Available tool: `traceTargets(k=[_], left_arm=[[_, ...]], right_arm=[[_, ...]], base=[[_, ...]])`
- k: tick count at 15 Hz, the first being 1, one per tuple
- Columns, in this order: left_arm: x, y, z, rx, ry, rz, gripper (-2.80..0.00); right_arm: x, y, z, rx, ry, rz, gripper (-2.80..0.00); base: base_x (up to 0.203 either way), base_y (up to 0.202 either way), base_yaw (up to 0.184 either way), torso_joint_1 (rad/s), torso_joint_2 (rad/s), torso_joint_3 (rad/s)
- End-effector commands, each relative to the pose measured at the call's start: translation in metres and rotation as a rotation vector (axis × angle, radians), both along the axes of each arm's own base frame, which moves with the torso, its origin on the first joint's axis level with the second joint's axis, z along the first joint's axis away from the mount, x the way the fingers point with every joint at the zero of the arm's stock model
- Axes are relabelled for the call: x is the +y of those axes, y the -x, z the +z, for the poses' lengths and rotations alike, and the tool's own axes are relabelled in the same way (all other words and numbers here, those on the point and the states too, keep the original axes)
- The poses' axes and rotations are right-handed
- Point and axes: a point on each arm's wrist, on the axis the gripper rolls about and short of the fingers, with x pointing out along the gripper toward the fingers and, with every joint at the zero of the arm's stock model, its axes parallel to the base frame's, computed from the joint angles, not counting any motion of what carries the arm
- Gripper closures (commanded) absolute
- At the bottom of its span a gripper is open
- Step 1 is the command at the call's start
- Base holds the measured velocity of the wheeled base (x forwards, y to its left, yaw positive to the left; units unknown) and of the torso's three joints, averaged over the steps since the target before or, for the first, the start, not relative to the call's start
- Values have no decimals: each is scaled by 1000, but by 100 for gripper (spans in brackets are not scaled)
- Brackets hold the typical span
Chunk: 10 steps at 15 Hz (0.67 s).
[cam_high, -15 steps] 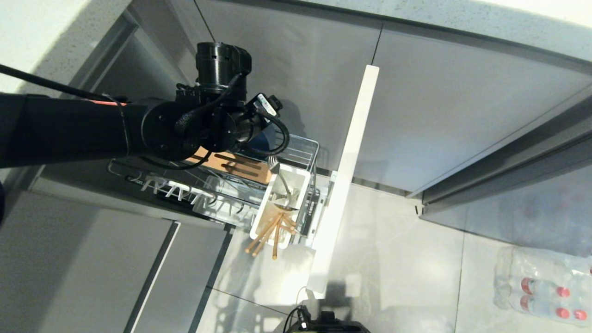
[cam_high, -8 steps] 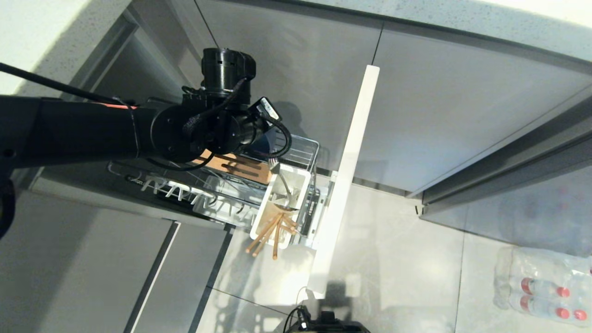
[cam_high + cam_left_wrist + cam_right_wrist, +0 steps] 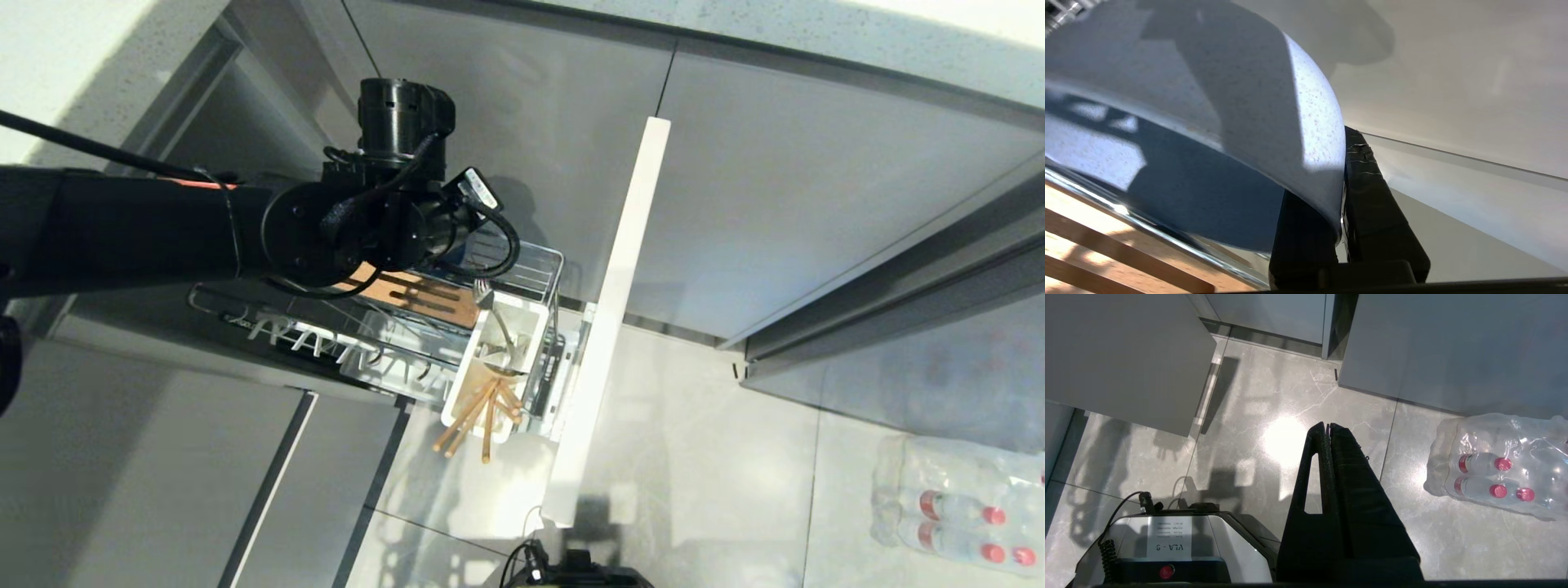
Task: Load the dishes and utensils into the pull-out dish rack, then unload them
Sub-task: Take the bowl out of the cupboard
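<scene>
My left gripper [image 3: 1337,171] is shut on the rim of the speckled blue bowl [image 3: 1216,102], one finger inside the bowl and one finger [image 3: 1372,196] outside. The bowl sits behind the rack's brown wooden strip [image 3: 1094,245]. In the head view my left wrist [image 3: 384,220] hangs over the back of the pull-out dish rack [image 3: 535,265] and hides the bowl. The fork [image 3: 491,309] and the chopsticks [image 3: 469,420] stand in the white utensil cup [image 3: 465,371]. My right gripper [image 3: 1327,425] is shut and empty, parked above the floor.
The rack's narrow white cabinet front [image 3: 616,302] juts out over the tiled floor. White plate prongs [image 3: 326,343] line the rack's near side. A shrink-wrapped pack of water bottles [image 3: 955,498] lies on the floor at the right. My base [image 3: 1167,547] is below.
My left wrist has shifted slightly to the right over the back of the rack. The fork, chopsticks and rack have stayed where they were.
</scene>
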Motion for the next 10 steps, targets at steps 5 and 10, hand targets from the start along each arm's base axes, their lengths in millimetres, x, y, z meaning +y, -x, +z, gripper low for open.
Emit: traceTargets(k=[5,10], left_arm=[[11,27,33,-71,50,1,0],[24,60,65,-143,93,-7,0]], right_arm=[[0,0,0,1,0,0,0],[0,0,0,1,-1,0,0]], base=[[0,0,0,0,0,0],[0,0,0,0,0,0]])
